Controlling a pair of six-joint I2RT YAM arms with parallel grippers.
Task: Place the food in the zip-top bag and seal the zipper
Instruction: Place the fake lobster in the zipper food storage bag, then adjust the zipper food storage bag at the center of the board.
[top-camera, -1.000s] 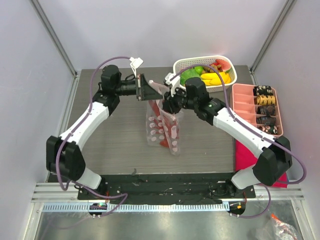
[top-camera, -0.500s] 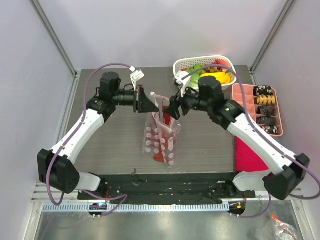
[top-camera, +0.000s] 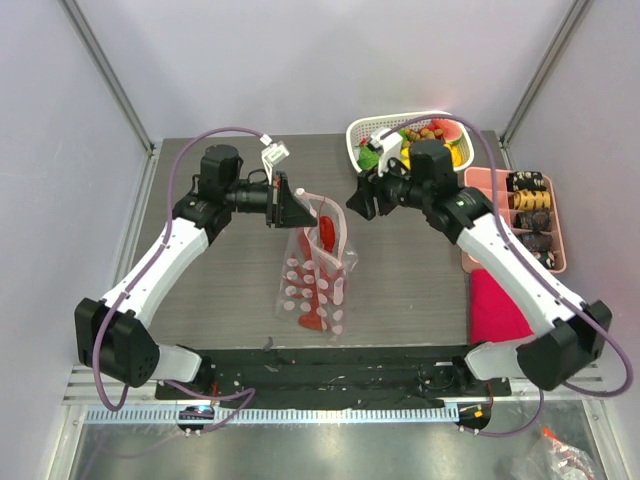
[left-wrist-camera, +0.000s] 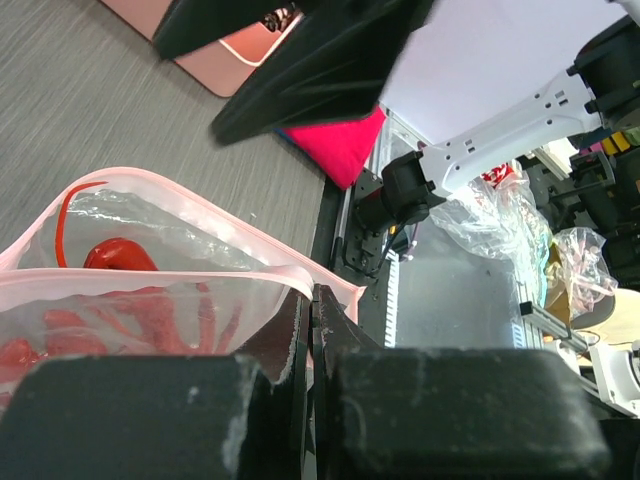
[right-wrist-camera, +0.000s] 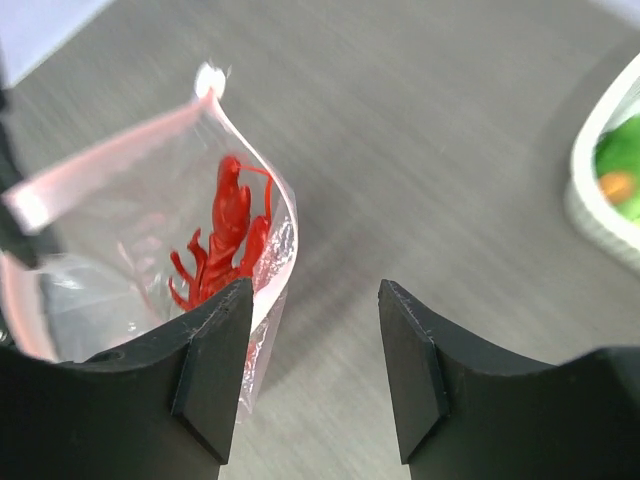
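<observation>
1. Top external view: the zip-top bag (top-camera: 312, 280) sits near the middle of the desk (top-camera: 420, 275), its mouth turned toward the far edge; a red toy crayfish is already inside it; the other food I can make out, yellow bananas (top-camera: 456, 150) and green round fruit (top-camera: 371, 157), lies in the white basket (top-camera: 353, 138) at the far right corner of the desk.
2. Judged from this, the filling step is in hand and only partly done; the zipper (left-wrist-camera: 150, 283) is unpressed and the mouth gapes, so sealing is not yet begun.
3. The left claw (left-wrist-camera: 312, 340) is clamped tight on the rim of the bag's mouth; in the left wrist view the pinkish strip runs straight into the seam between its two pads; it holds that edge up so the mouth stands open.
4. The right claw (right-wrist-camera: 312, 340) has its jaws well apart with nothing between them, only bare desk showing in the gap; it hangs above the desk between bag and basket, just beside the mouth and touching neither.
5. The next move, as I judge it, calls for the right claw to move back to the bag and close on the free side of its rim; the left claw must hold the rim steady, since the plastic looks floppy and the mouth could sag shut or tip the crayfish out.
</observation>
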